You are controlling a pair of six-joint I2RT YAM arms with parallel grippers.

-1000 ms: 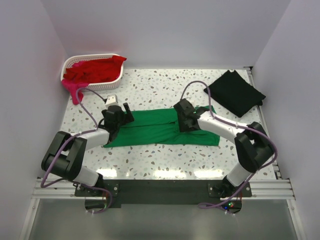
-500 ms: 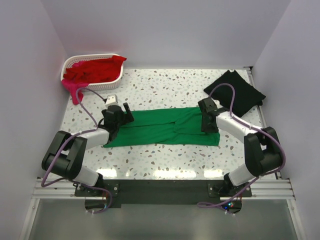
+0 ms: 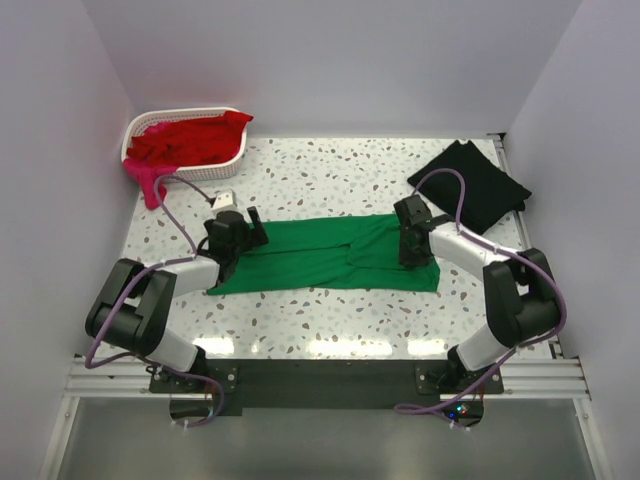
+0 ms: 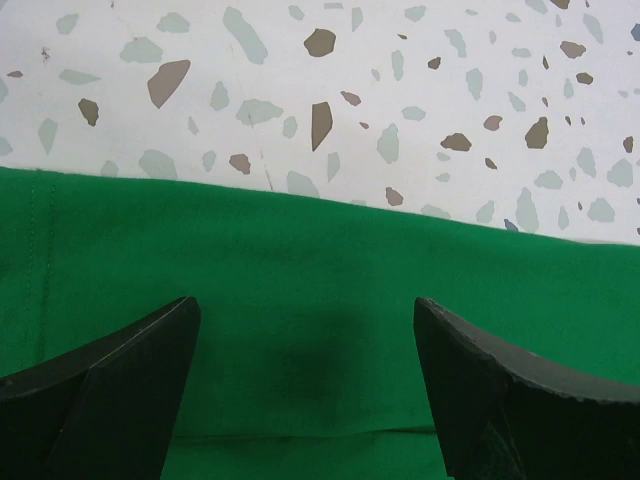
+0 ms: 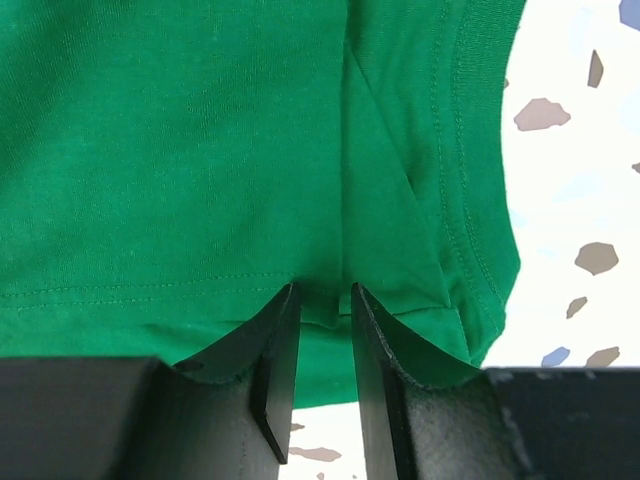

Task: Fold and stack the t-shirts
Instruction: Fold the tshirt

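Folding in hand: the green t-shirt lies as a long strip on the bench, left claw spread open over its left end, right claw closing on its right hem; next, the left must likely grip.

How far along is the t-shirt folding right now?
Done: the black t-shirt looks folded at far right. In hand: the green t-shirt, folded into a long strip, left gripper over one end with jaws open, right gripper closing on the other end's hem. Left: red t-shirt in the basket, pink t-shirt draped over its rim; nothing stacked.
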